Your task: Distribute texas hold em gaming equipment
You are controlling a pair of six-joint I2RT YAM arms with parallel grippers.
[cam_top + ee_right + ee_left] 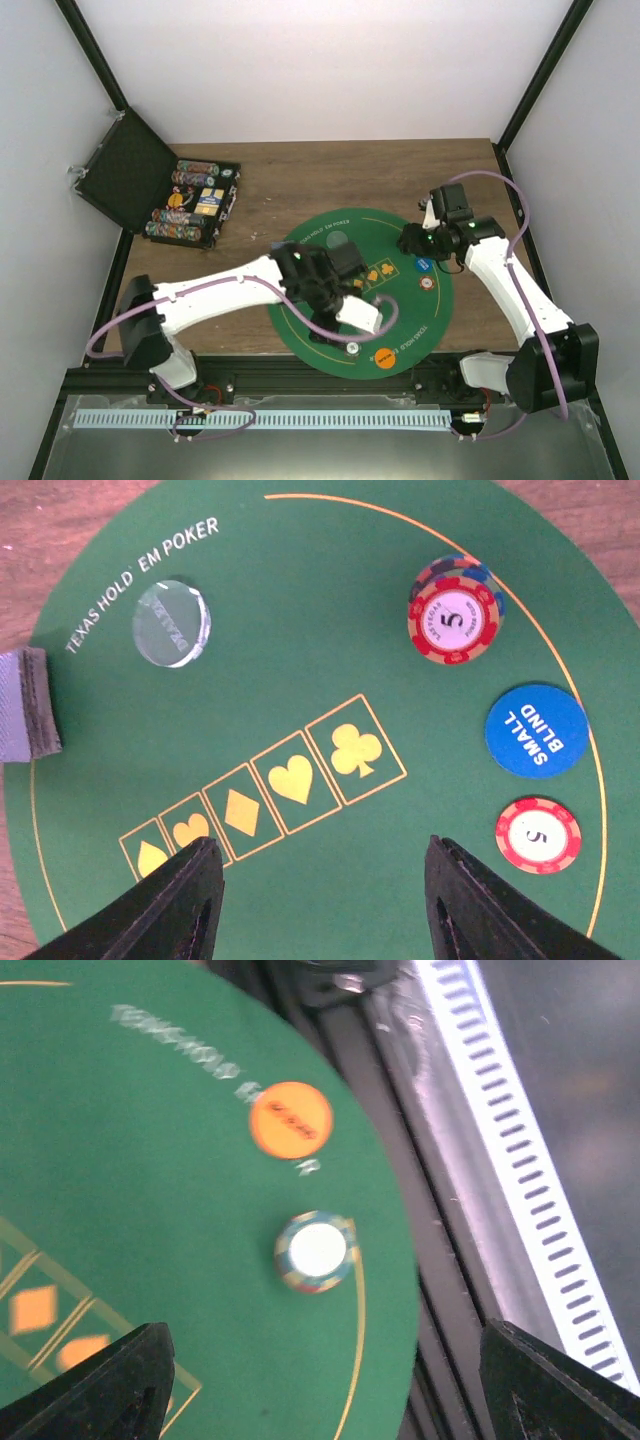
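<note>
Two left fingers [90, 1385], one orange token [291, 1118]

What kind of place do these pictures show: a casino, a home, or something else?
Probably a robot test booth, not a casino: plain white walls in a black frame enclose a wooden table. On it lie a round green poker mat and an open case of chips.

Soft even light is flooding the overhead view, walls [330, 70] glaring white. Left wrist view is blurring the orange token [290, 1120]; right wrist view is rendering crisply.
</note>
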